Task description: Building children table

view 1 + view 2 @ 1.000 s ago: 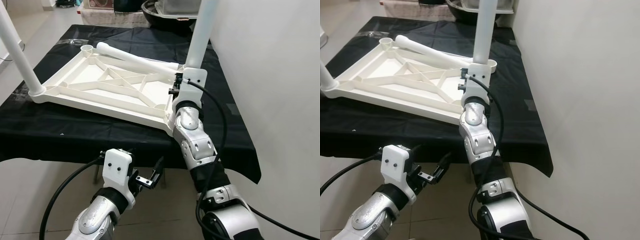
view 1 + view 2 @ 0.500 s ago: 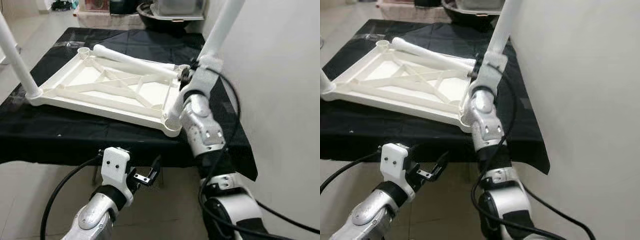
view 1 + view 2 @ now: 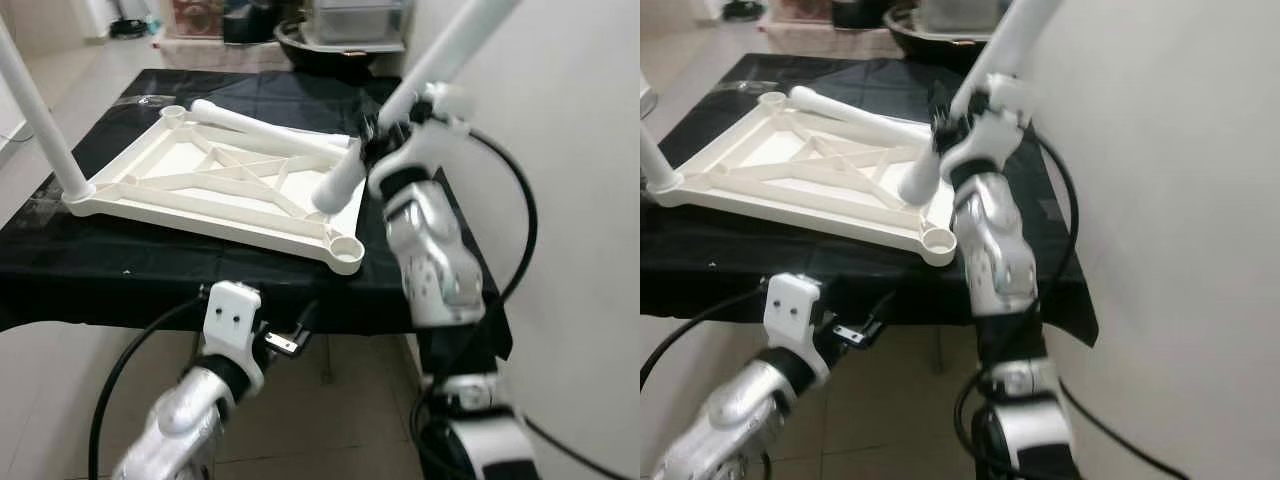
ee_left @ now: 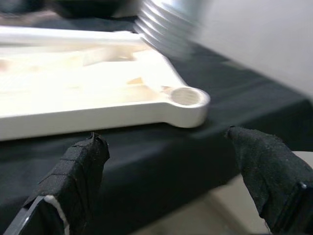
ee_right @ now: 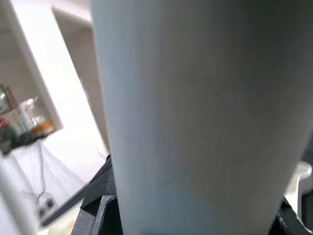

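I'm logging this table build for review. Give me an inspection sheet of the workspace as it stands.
Surface: black cloth over a table.
Job's things: white tabletop lying underside up; one leg upright in its near-left corner socket; loose leg lying across it; near-right socket empty; held leg tilted above it.
Clutter: nothing seen on the cloth.
Grippers: right gripper shut on the held leg; left gripper open, low before the table edge.
Cables: black cables along both arms.
Surroundings: white wall on the right, tiled floor, dark basin behind.
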You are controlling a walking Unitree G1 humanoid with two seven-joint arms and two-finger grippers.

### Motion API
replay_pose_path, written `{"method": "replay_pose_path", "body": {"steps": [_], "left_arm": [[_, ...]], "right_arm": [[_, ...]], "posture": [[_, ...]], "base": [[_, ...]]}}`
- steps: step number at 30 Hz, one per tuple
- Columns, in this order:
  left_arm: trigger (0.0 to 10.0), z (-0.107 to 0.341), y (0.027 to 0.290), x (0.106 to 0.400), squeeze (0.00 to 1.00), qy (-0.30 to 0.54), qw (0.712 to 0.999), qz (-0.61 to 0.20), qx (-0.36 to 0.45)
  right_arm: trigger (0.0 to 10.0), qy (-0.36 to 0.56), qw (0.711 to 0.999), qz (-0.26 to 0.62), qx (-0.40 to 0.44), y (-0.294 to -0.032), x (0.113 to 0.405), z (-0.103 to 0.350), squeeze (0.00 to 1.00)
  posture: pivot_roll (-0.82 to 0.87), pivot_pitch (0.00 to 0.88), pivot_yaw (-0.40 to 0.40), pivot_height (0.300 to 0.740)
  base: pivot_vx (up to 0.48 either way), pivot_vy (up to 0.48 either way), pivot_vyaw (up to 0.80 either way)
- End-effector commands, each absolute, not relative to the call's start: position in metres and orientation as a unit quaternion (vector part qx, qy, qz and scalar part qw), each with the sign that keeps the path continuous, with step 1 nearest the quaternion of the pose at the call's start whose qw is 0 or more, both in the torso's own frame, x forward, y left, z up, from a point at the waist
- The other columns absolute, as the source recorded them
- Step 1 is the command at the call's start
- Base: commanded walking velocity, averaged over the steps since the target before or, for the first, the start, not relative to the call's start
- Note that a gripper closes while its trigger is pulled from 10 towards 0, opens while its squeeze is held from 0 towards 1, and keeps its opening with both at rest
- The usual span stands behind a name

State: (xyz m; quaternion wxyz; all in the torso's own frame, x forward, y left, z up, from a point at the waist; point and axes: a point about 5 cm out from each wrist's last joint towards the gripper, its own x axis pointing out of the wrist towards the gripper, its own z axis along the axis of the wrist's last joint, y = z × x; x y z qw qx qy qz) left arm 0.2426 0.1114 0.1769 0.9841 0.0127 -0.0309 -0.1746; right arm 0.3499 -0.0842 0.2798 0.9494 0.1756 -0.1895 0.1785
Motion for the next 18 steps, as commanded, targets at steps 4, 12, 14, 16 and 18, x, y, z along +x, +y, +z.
{"method": "replay_pose_path", "body": {"steps": [4,12,14,16,18], "left_arm": [[10.0,0.171,0.115,0.262,0.00,-0.015,0.987,-0.151,0.060],[10.0,0.170,0.106,0.280,0.00,-0.028,0.976,-0.182,0.117],[10.0,0.167,0.102,0.283,0.00,-0.025,0.973,-0.196,0.122],[10.0,0.163,0.091,0.287,0.00,-0.032,0.965,-0.227,0.131],[10.0,0.161,0.079,0.289,0.00,-0.040,0.956,-0.252,0.144]], "right_arm": [[10.0,-0.181,0.941,0.229,0.168,-0.084,0.339,0.270,0.00],[10.0,-0.160,0.936,0.279,0.140,-0.078,0.326,0.258,0.00],[10.0,-0.154,0.934,0.289,0.140,-0.077,0.323,0.256,0.00],[10.0,-0.146,0.930,0.306,0.141,-0.073,0.316,0.252,0.00],[10.0,-0.139,0.929,0.316,0.133,-0.071,0.312,0.246,0.00]], "posture": [[0.06,0.045,-0.036,0.740],[0.05,0.044,-0.030,0.740],[0.05,0.042,-0.031,0.740],[0.05,0.043,-0.032,0.740],[0.05,0.042,-0.032,0.740]], "base": [[0.000,0.000,0.00],[0.000,0.000,0.00],[0.000,0.000,0.00],[0.000,0.000,0.00],[0.000,0.000,0.00]]}}
